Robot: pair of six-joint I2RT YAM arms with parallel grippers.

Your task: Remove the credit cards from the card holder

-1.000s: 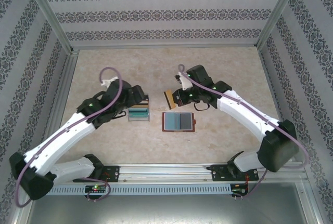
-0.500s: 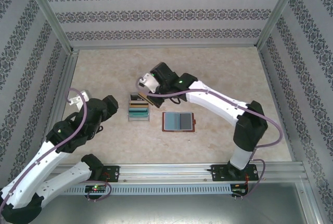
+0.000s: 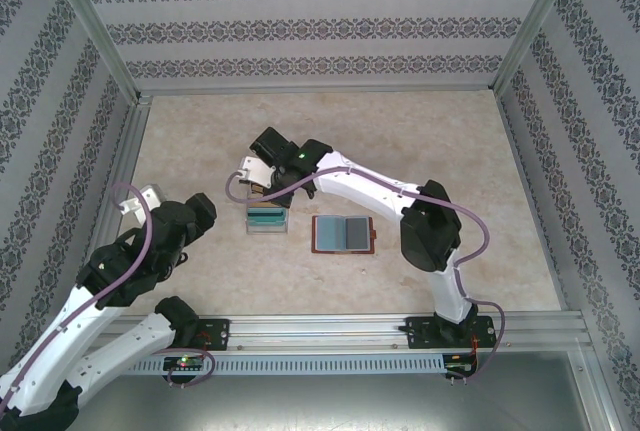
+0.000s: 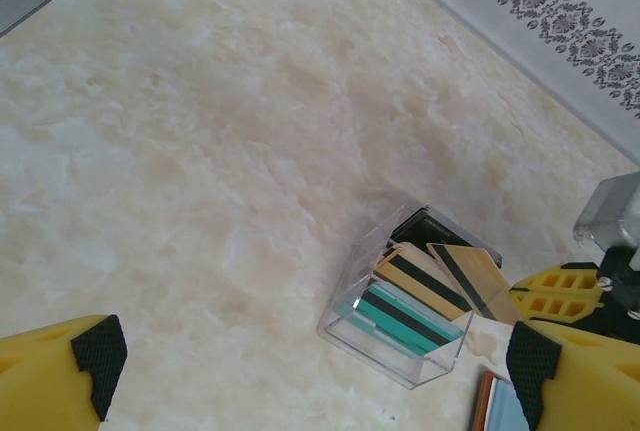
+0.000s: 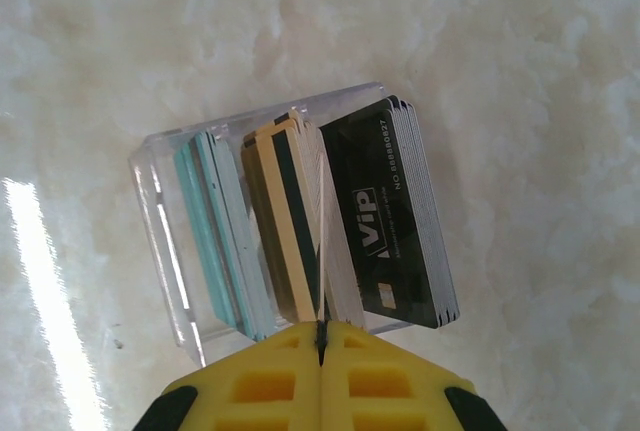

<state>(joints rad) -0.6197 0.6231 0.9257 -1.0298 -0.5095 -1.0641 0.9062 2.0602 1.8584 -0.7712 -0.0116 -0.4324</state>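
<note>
Since the earlier frame our right arm has swung further left across the table (image 3: 440, 141), so that the right gripper (image 5: 320, 333) now sits over the far end of the clear tray (image 5: 160, 211). Our left arm has drawn back a little more toward the near left. We see the right fingers pressed together on the edge of a tan card (image 5: 325, 241) with a dark stripe. It appears edge-on from the right wrist and tilted from the left wrist, its lower end over the tray's middle stack of tan cards, between the teal cards (image 5: 215, 241) and the black cards (image 5: 395, 211) marked VIP. We cannot tell whether it touches them. Our left gripper (image 4: 315, 356) hangs wide open with nothing between its pads, near the tray's left side. The card holder (image 3: 371, 234) lies spread open just right of the tray, apart from both grippers. Its inner sides (image 3: 333, 233) show as blue-grey rectangles.
</note>
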